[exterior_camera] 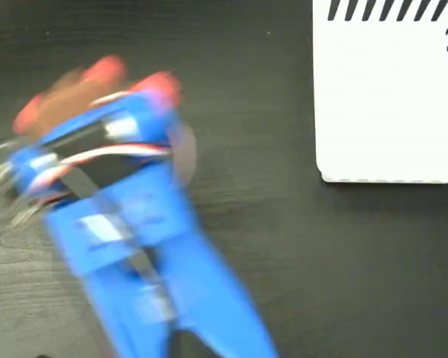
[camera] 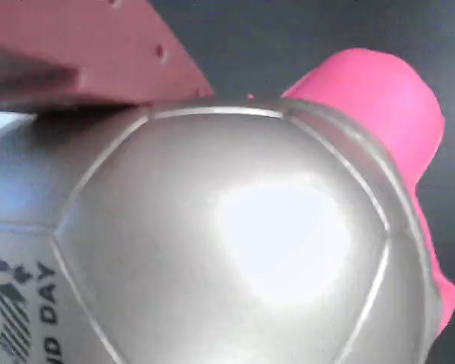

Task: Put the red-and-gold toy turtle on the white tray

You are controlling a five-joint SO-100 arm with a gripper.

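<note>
Toward the left edge of the dark surface (exterior_camera: 299, 283), the blue claw (exterior_camera: 97, 130) sits over the red-and-gold toy turtle (camera: 235, 243) — grasp step, likely. Motion blur hides whether its jaws pinch. Next: carry it to the white tray (exterior_camera: 381, 97), cut off at the far right corner.

Blue plastic arm (exterior_camera: 145, 261), motion-blurred, red-and-white cables across its upper section, a pale label patch mid-body.

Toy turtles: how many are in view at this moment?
1. The red-and-gold toy turtle sits at the blue gripper on the dark table, left of the white tray; the arm may hide others.
</note>
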